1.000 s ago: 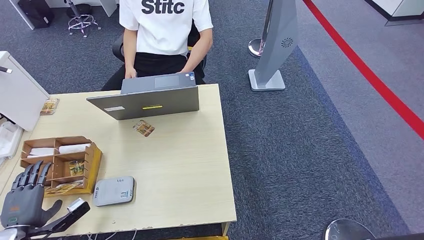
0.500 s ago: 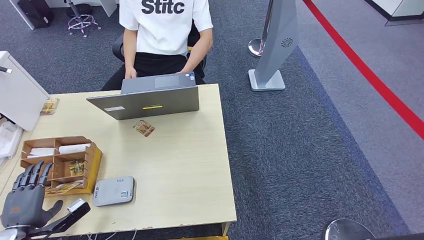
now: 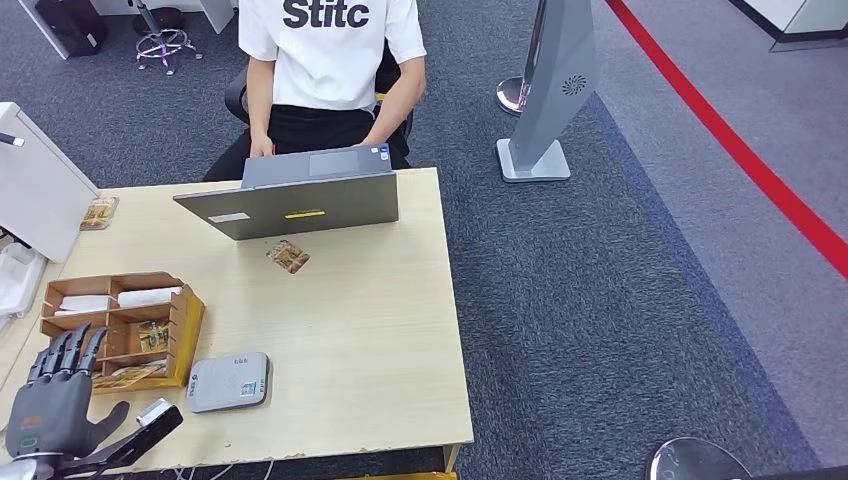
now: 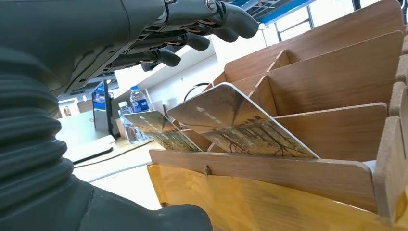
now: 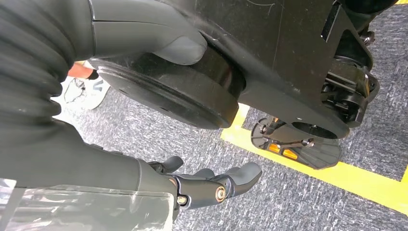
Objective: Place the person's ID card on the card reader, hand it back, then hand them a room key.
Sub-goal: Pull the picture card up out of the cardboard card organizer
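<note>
A patterned card lies flat on the table just in front of the laptop's lid. The grey card reader sits near the table's front edge, beside a wooden organizer that holds more patterned cards. My left hand hovers open at the front left corner, fingers spread, just short of the organizer and holding nothing. In the left wrist view its fingers reach above two leaning cards in the organizer. My right hand hangs open over the carpet.
A person in a white shirt sits behind the open laptop at the table's far side. Another card lies at the back left by a white box. A grey stand and red floor line are to the right.
My left hand has barely moved. The cards, reader, laptop and person have not moved.
</note>
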Robot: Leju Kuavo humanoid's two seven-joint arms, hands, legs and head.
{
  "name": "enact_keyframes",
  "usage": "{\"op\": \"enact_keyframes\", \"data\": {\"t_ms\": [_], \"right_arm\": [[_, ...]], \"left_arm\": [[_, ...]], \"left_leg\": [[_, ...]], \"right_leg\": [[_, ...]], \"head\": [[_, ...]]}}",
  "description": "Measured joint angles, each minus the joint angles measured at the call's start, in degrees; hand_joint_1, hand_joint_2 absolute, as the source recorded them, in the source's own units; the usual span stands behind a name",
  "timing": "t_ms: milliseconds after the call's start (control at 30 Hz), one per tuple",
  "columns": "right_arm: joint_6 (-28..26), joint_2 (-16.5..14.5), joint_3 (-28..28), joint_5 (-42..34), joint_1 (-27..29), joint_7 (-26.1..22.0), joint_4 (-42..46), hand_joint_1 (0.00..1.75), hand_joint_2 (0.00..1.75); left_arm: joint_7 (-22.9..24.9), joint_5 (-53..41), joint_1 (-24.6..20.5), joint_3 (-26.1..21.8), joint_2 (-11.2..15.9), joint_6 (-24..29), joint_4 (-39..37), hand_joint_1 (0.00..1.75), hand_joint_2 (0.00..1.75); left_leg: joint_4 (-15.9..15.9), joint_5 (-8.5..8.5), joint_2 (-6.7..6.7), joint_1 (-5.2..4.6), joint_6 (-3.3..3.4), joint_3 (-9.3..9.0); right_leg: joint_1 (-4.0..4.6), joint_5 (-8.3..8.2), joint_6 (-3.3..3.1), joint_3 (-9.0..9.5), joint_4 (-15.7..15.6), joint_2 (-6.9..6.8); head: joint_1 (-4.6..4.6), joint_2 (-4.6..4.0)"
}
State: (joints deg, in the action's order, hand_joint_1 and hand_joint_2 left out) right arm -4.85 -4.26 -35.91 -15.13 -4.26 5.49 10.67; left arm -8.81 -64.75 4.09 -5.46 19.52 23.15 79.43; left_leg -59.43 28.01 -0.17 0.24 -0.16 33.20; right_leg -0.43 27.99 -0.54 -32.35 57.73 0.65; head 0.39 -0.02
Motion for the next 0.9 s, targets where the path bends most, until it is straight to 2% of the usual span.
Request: {"op": "enact_keyframes", "data": {"t_ms": [900], "right_arm": [[0.1, 0.0, 0.0, 0.0, 0.0, 0.1, 0.0, 0.00, 1.75]], "left_arm": [[0.0, 0.3, 0.4, 1.0, 0.0, 0.0, 0.1, 0.00, 1.75]], "left_leg": [[0.0, 0.00, 0.00, 0.00, 0.00, 0.00]], "right_leg": [[0.00, 0.00, 0.00, 0.00, 0.0, 0.00]], "head": [[0.00, 0.00]]}}
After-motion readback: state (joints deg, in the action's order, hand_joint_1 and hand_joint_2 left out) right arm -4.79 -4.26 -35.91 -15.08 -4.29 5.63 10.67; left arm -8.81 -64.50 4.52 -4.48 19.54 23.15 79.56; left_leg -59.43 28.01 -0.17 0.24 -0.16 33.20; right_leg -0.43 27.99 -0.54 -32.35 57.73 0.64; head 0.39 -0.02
